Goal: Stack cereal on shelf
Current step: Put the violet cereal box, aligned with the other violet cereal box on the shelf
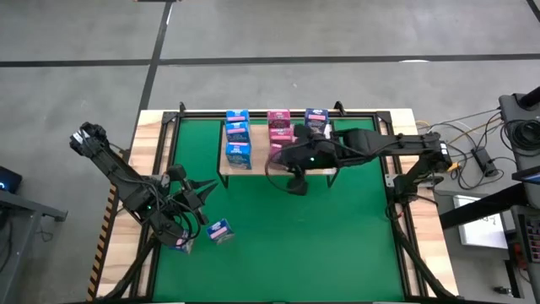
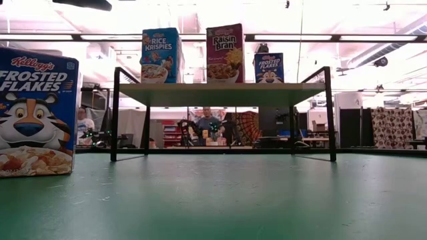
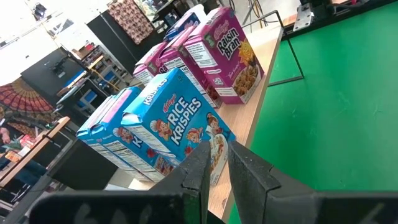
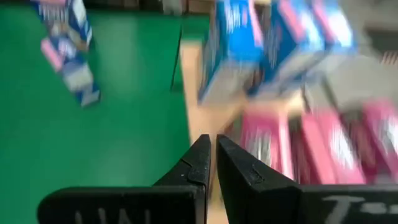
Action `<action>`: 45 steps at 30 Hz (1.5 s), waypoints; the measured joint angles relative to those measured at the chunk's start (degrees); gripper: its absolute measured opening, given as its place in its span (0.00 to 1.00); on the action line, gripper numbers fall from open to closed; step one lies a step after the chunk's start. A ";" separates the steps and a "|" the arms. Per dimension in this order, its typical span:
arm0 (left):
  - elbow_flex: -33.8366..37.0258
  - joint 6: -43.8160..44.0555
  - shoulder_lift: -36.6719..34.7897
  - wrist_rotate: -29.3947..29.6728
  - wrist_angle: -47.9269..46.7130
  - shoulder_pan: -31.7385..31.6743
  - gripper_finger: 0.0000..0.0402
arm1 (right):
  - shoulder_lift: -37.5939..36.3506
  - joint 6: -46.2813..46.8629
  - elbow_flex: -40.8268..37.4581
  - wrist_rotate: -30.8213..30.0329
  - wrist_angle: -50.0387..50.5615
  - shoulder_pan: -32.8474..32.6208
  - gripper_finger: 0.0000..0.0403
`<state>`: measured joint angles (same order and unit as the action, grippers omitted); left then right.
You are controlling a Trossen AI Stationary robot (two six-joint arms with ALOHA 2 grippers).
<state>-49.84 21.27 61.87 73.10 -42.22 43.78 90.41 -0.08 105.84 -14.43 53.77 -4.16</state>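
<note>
The shelf point(image 1: 245, 167) stands at the far middle of the green mat. Light blue cereal boxes point(image 1: 237, 139), pink ones point(image 1: 278, 125) and a dark blue one point(image 1: 316, 121) stand upright on it in rows. Two more dark blue boxes point(image 1: 221, 230) point(image 1: 181, 245) rest on the mat at the near left; one of them point(image 2: 37, 113) stands upright in the low view. My right gripper point(image 1: 297, 186) point(image 4: 213, 140) hangs shut and empty above the shelf's near edge. My left gripper point(image 1: 205, 191) point(image 3: 217, 146) is shut and empty at the left, pointing toward the shelf.
A black frame point(image 1: 173, 127) borders the green mat point(image 1: 295, 245), with pale wooden tabletop strips point(image 1: 148, 143) outside it. Cables and equipment point(image 1: 481, 160) lie off the table's right side. A person point(image 2: 209, 123) sits in the room behind.
</note>
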 joint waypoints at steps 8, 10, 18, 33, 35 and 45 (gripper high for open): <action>0.00 0.00 -0.01 0.00 0.20 -0.01 0.10 | 0.02 12.14 4.24 -4.56 20.90 0.28 0.04; 0.00 0.00 -0.01 0.00 0.22 -0.01 0.10 | 0.02 11.98 3.44 -5.36 20.84 0.83 0.04; 0.00 0.01 -0.01 0.00 0.26 -0.01 0.10 | 0.48 7.85 0.68 -5.59 14.11 2.72 0.04; 0.00 0.00 -0.02 0.00 0.28 0.00 0.10 | 0.48 4.58 -0.63 -5.60 12.78 7.30 0.04; 0.00 0.01 -0.02 0.00 0.28 -0.01 0.10 | 0.48 4.06 -0.63 -5.60 12.73 7.90 0.04; 0.00 0.01 -0.02 0.00 0.28 0.01 0.10 | -0.92 6.14 -0.54 7.23 13.45 8.05 0.04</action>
<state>-49.84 21.28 61.84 73.10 -41.93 43.79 89.50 6.07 105.30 -7.19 67.22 3.89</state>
